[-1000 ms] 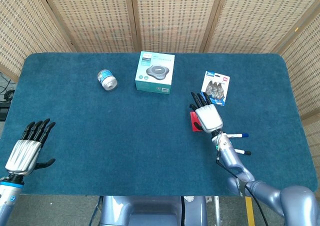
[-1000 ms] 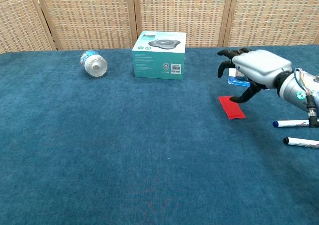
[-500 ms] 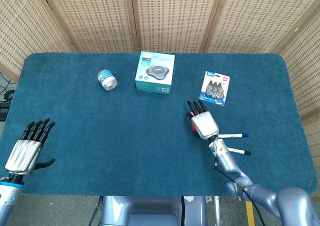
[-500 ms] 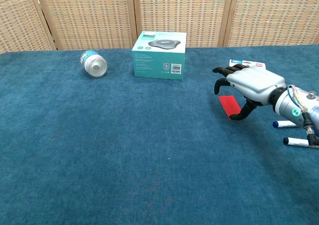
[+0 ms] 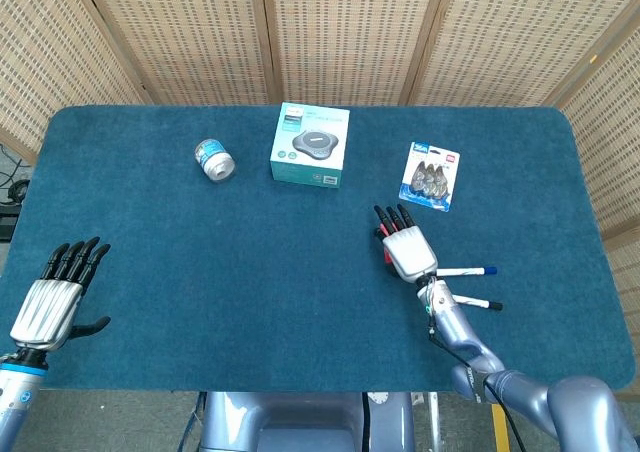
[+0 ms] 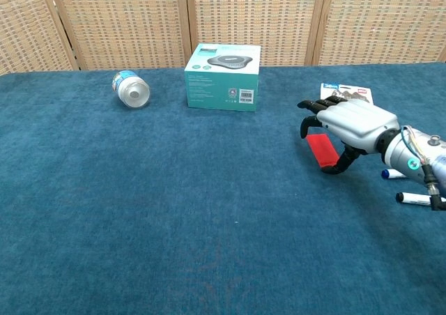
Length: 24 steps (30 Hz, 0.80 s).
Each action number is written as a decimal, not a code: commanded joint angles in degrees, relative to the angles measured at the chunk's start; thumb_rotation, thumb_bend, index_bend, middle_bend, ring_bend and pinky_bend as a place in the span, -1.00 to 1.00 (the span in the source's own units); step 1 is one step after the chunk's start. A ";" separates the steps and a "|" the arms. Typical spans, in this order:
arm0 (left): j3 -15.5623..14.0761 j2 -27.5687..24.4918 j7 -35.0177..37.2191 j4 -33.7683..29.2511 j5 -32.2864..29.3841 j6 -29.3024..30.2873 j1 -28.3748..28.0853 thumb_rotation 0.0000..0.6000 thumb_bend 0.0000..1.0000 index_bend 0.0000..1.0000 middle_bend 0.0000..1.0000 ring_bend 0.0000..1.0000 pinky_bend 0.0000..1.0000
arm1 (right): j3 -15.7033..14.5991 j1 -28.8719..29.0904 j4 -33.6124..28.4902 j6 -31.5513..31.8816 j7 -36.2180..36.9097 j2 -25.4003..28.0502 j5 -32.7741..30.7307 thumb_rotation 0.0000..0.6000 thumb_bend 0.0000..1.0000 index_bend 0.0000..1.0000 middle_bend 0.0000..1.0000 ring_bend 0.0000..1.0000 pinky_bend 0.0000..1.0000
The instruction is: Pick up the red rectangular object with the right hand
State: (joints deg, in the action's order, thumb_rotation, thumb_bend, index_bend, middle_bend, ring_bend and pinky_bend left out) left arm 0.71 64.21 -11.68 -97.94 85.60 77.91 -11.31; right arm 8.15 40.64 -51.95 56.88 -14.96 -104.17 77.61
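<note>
The red rectangular object [image 6: 320,150] lies flat on the blue cloth right of centre; in the head view only a sliver of the red object [image 5: 385,256] shows at the hand's left edge. My right hand [image 6: 352,123] [image 5: 407,250] hovers low over it, palm down. Its fingers curl down at the object's far end and its thumb hooks toward the near end. The object still rests on the cloth, and I cannot tell whether the fingers touch it. My left hand [image 5: 55,292] rests at the near left of the table, fingers apart, holding nothing.
Two markers [image 6: 418,199] [image 5: 465,270] lie just right of my right wrist. A blister pack [image 5: 432,175] lies beyond the hand. A teal box [image 5: 311,144] and a small can on its side [image 5: 214,159] stand at the back. Woven screens ring the table.
My right hand has come toward me and lowered over the red object, fingers curling round its ends. The object has not moved. My left hand is still.
</note>
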 commanded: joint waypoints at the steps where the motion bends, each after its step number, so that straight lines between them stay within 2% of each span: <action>1: 0.00 -0.01 0.00 -0.02 0.01 0.04 0.01 1.00 -0.95 -1.00 -1.00 -1.00 -1.00 | 0.08 0.06 0.99 -0.21 -0.14 -0.57 -0.15 1.00 -0.48 -0.44 -1.00 -1.00 -1.00; 13: 0.00 0.00 -0.03 0.00 0.00 0.01 -0.01 1.00 -0.95 -1.00 -1.00 -1.00 -1.00 | 0.12 0.26 5.49 0.20 0.16 -2.49 0.41 1.00 -0.48 -0.41 -1.00 -1.00 -1.00; 18: -0.01 -0.01 -0.03 -0.02 0.02 0.01 -0.01 1.00 -0.95 -1.00 -1.00 -1.00 -1.00 | 0.11 0.24 6.74 0.52 0.63 -3.07 0.73 1.00 -0.30 -0.34 -1.00 -1.00 -1.00; 24: -0.02 0.01 0.02 0.03 0.05 0.04 -0.01 1.00 -0.95 -1.00 -1.00 -1.00 -1.00 | 0.10 0.31 7.39 0.44 0.79 -3.38 0.89 1.00 -0.22 -0.26 -1.00 -1.00 -1.00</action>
State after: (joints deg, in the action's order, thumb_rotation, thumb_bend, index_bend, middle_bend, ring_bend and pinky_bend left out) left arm 0.69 64.22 -11.67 -97.91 85.66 77.96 -11.31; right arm 8.25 40.94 -44.57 57.32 -14.17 -107.53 78.49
